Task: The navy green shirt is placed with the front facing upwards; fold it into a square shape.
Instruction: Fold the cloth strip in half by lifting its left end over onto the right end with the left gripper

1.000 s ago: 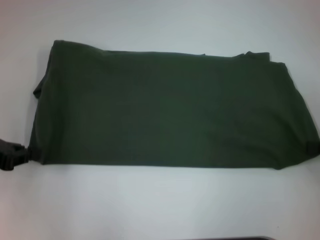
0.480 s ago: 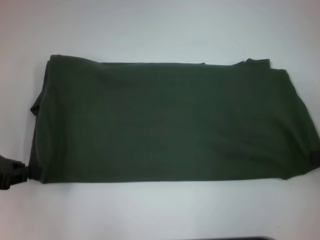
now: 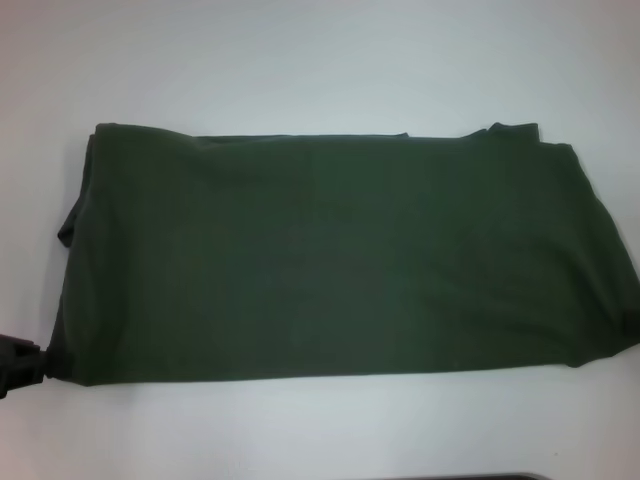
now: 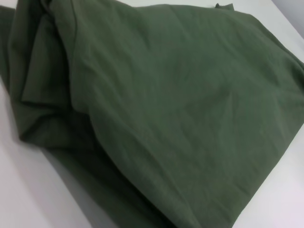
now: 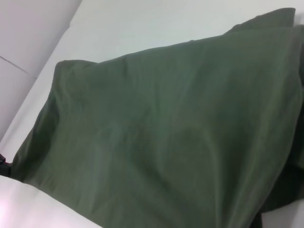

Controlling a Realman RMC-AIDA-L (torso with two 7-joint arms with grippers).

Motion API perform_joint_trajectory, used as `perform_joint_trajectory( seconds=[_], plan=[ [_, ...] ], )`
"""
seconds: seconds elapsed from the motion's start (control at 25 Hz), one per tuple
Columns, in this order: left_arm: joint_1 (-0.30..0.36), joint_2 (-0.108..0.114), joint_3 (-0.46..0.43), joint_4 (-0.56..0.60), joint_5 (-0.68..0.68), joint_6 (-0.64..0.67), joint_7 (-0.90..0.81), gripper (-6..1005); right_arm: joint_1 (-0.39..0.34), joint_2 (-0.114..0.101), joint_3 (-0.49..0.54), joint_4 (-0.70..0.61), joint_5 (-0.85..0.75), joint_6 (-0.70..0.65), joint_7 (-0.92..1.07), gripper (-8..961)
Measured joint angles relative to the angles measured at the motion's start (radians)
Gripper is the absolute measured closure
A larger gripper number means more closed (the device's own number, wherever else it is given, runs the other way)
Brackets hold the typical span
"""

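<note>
Head view: shirt folded to a long band, corners in reach

Head view: the shirt lies on the white table as a wide band, plain side up, no lettering showing. The left gripper sits at the band's near left corner, touching the cloth; whether its jaws clench the fabric I cannot tell. The right gripper is out of frame past the near right corner.

Left wrist view: the shirt fills the frame, layers bunched and creased at one end. No fingers show.

Right wrist view: the shirt again, smooth on top; the right arm's jaws are not seen, so their state is unknown.

Judging by this, a lengthwise fold is in hand. Next the band's ends need bringing together to make a square, with the bunched left end smoothed first
</note>
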Motion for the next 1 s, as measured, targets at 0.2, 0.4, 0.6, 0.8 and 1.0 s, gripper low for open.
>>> perform_joint_trajectory(
  seconds=[0.2,0.4,0.6,0.8,1.0],
  plan=[
    [0.000,-0.001,0.002,0.002,0.005,0.002,0.000,994,0.000,0.001,-0.002,0.000,-0.009,0.000,0.001,865],
    [0.000,0.000,0.000,0.002,0.012,0.001,0.000,992,0.003,0.003,0.003,0.000,-0.017,-0.001,0.002,858],
    [-0.007,-0.003,-0.001,0.000,0.020,-0.005,0.000,987,0.013,0.003,0.004,0.000,-0.018,0.008,0.006,851],
    [-0.010,-0.005,-0.001,0.000,0.020,-0.006,-0.004,981,0.019,0.000,0.006,0.001,-0.018,0.008,0.011,843],
    [-0.021,-0.001,-0.001,0.000,0.020,-0.008,-0.026,958,0.029,-0.013,0.038,-0.002,-0.017,0.001,0.021,836]
  ],
)
